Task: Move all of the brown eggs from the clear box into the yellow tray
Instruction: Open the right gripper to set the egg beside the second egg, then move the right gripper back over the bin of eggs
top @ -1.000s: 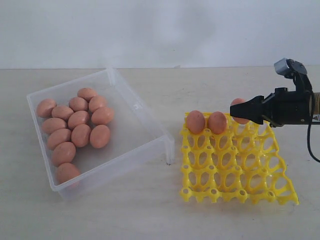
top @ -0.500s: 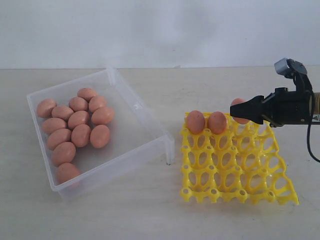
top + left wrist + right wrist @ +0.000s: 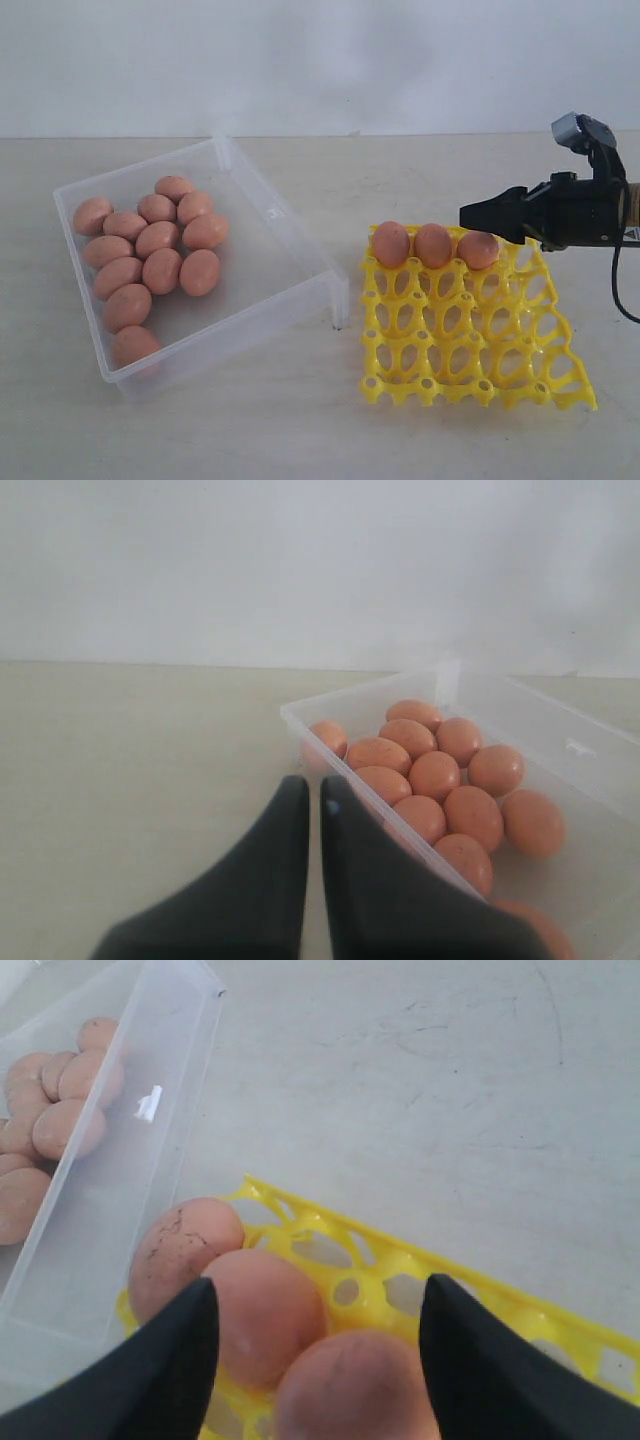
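Three brown eggs stand in the back row of the yellow tray [image 3: 470, 340]; the third egg [image 3: 478, 250] sits just under my right gripper [image 3: 468, 214]. In the right wrist view that gripper [image 3: 320, 1285] is open, its fingers apart on either side of the nearest egg [image 3: 355, 1385] and not touching it, with the yellow tray [image 3: 520, 1312] beneath. Several brown eggs [image 3: 160, 240] lie in the clear box [image 3: 280, 250] on the left. My left gripper [image 3: 312, 785] is shut and empty, held in the air well off to the side of the clear box [image 3: 300, 715]. It is out of the exterior view.
The clear box [image 3: 150, 1160] stands just left of the tray, with a narrow gap of table between them. The tray's other three rows of cells [image 3: 480, 365] hold nothing. A pale wall runs behind the table.
The egg that my right gripper held above the tray now sits in the third cell of the back row. The jaws have opened wider and let it go.
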{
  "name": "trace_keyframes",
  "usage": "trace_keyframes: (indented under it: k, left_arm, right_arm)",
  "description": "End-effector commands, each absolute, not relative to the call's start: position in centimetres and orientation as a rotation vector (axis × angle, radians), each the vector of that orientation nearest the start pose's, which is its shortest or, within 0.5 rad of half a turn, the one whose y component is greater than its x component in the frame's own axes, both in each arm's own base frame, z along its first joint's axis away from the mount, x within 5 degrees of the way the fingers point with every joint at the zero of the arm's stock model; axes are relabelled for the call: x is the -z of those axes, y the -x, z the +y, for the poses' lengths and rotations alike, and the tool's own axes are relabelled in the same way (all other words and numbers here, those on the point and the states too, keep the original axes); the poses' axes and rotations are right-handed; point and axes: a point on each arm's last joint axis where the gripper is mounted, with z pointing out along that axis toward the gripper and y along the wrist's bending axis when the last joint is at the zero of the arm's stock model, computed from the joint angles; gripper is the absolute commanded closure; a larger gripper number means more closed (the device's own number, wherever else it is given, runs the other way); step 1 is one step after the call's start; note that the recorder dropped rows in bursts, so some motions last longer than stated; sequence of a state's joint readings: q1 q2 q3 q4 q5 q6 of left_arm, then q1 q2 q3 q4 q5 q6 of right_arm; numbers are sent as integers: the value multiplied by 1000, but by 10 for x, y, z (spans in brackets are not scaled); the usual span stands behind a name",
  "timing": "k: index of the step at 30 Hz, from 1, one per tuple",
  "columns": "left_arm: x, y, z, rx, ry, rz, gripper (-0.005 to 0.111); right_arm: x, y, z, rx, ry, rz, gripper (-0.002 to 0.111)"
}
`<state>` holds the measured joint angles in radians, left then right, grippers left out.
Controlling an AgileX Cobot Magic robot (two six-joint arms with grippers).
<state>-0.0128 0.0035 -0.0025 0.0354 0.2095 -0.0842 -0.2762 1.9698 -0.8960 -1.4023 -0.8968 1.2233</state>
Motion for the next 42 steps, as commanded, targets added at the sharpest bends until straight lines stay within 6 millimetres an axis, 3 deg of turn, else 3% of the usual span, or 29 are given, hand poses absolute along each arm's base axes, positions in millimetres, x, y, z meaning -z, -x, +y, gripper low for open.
trace_keyframes:
  k: [1,5,8,10,16,20,24,29,33,38,40,42]
  left_arm:
    - [-194,-56,0,39,39,1691,103]
    - [-194,-56,0,39,39,1691,103]
    - [-194,-56,0,39,39,1691,103]
    - [-194,-56,0,39,39,1691,103]
    - [-194,-56,0,39,39,1691,103]
    - [-195,-56,0,39,39,1689,103]
    - [-195,-56,0,39,39,1689,103]
    - [-195,-56,0,39,39,1689,103]
    - [-194,-56,0,39,39,1694,103]
    - [-194,-56,0,39,39,1694,103]
    - [-194,-56,0,39,39,1694,103]
    - [-194,-56,0,39,39,1694,103]
  right_arm:
    - [-131,-350,-29,-796,186,2131,56]
    - [-135,-353,-29,-829,124,2096,61]
    - [-147,-353,-24,-931,113,2013,83]
    - [-160,-351,-21,-961,177,1940,106]
    - [-205,-349,-1,-964,270,1790,108]
    - [-229,-347,46,-926,521,1793,108]
    - [-229,-341,124,-671,906,1971,108]
    - [-230,-330,208,-398,823,2014,108]
    - [-230,-322,243,-462,771,2027,108]
    - [-194,-329,255,-570,646,2182,108]
    - [-187,-322,262,-673,741,2200,108]
    - [-188,-310,271,-777,978,2123,108]
